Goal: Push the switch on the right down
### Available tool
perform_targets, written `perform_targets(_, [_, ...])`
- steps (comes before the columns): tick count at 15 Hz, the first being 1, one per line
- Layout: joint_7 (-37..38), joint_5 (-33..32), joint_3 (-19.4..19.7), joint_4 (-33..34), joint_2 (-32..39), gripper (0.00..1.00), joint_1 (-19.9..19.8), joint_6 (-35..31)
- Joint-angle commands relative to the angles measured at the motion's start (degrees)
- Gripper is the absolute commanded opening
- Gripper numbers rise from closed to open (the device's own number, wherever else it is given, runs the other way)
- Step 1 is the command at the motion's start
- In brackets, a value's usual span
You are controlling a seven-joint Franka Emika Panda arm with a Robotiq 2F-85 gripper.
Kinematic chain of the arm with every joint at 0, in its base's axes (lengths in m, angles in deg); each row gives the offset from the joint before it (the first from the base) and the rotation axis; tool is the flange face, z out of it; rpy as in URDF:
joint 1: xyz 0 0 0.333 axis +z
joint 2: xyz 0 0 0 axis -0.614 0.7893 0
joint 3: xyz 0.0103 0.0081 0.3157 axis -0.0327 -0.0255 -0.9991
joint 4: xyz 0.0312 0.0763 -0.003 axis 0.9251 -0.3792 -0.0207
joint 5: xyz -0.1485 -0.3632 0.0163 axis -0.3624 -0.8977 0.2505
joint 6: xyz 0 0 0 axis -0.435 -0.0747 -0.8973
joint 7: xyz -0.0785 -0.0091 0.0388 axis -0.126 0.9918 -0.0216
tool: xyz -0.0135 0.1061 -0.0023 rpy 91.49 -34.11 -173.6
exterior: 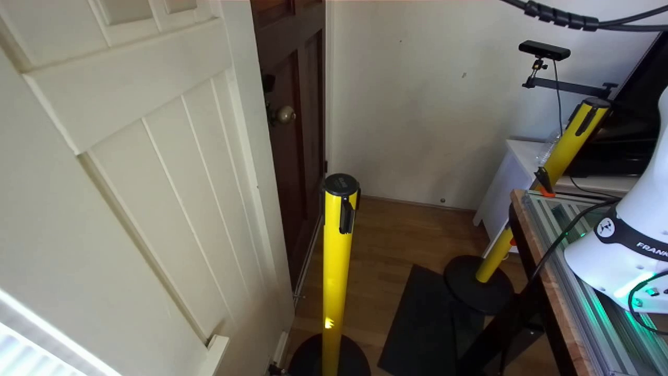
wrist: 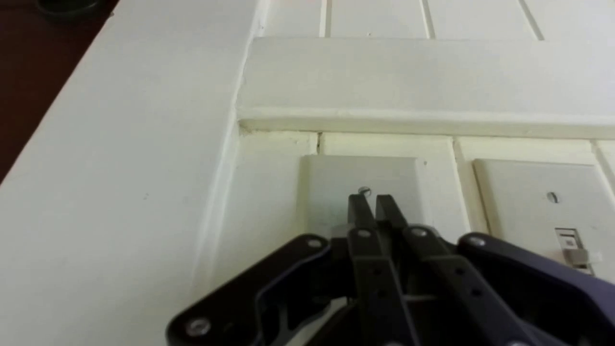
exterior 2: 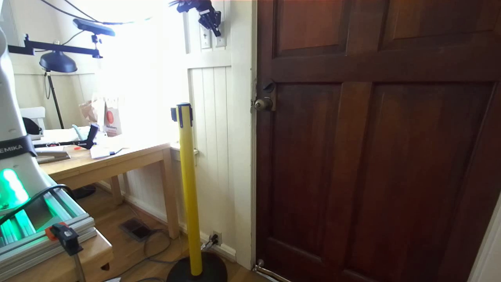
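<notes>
In the wrist view a pale switch plate (wrist: 331, 187) with a screw head sits on the white wall. My gripper (wrist: 370, 198) is in front of this plate, its fingers nearly together with a narrow gap. Its fingers hide the plate's switch, and I cannot tell if they touch it. Another plate (wrist: 523, 192) beside it shows its switch lever (wrist: 575, 255). In an exterior view my dark gripper (exterior 2: 216, 30) points downward over the right-hand plate (exterior 2: 222, 41), nearest the door. The left-hand plate (exterior 2: 205, 41) is beside it. In an exterior view the gripper is out of frame.
A brown door (exterior 2: 313, 156) with a knob (exterior 2: 263, 103) stands beside the switch wall. A yellow post (exterior 2: 188, 176) stands below the switches. A wooden table (exterior 2: 105, 162) is at the left. Raised trim (wrist: 408, 81) borders the plates in the wrist view.
</notes>
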Motion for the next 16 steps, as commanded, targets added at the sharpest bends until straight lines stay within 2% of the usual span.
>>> perform_targets(1, [-0.81,1.23,0.01,-4.08,-0.25,0.02,1.28,1.45])
perform_targets(10, [-2.03,1.48,-0.21,-5.0,0.15,0.02,1.34,1.37])
perform_targets(11, [-2.07,1.45,-0.19,-4.89,0.18,0.33,1.36,1.4])
perform_targets(13, [-2.3,1.67,-0.32,-5.44,0.49,0.4,1.53,3.16])
perform_targets(16, [-2.38,1.86,-0.74,-7.64,1.59,0.6,2.48,5.34])
